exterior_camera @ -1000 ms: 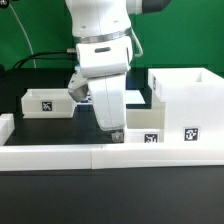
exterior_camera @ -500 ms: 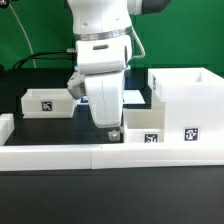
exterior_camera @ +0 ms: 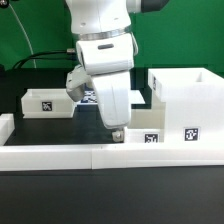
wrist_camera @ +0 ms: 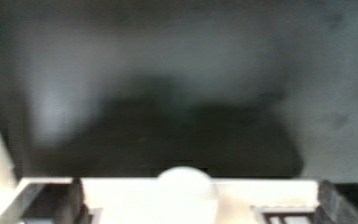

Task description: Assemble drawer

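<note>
Exterior view: the white two-finger gripper [exterior_camera: 118, 131] points straight down, its dark fingertips low over the black table [exterior_camera: 100, 195]. The jaws are parted. Just to the exterior view's right of the fingertips lies a small shallow white plastic tray [exterior_camera: 146, 136] with a black-and-white square tag on its near wall; contact between finger and tray cannot be confirmed. Immediately right of that tray stands the tall white plastic box casing [exterior_camera: 186, 95], upright and also tagged. A second shallow white tray [exterior_camera: 48, 101] sits well apart at the far left. A long low white border rail [exterior_camera: 80, 155] runs along the near edge, probably to keep parts within the work area. The low, vertical pose beside the nearer tray suggests that a grasp or push on it is being set up, so that it can go into the casing. Wrist view: blurred, mostly dark table, with a rounded white shape [wrist_camera: 185, 183] that cannot be identified. It shows neither the casing nor the far tray, which only the exterior view places.
</note>
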You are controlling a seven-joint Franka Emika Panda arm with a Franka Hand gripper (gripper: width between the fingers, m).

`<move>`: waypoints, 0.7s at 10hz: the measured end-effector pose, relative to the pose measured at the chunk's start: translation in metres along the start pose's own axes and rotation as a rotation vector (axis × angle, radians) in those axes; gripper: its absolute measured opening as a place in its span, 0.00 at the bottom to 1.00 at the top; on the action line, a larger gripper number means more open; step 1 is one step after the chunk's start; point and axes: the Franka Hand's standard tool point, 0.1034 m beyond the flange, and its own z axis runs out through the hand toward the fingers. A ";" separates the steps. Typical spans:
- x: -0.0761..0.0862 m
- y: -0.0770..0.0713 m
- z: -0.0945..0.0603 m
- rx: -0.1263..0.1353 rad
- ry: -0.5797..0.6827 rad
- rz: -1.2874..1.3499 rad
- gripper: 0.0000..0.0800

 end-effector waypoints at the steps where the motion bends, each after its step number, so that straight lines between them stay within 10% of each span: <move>1: 0.008 0.011 -0.004 -0.002 0.000 -0.003 0.81; 4: 0.034 0.017 -0.002 -0.009 0.001 0.049 0.81; 7: 0.011 0.001 0.004 -0.005 -0.003 0.031 0.81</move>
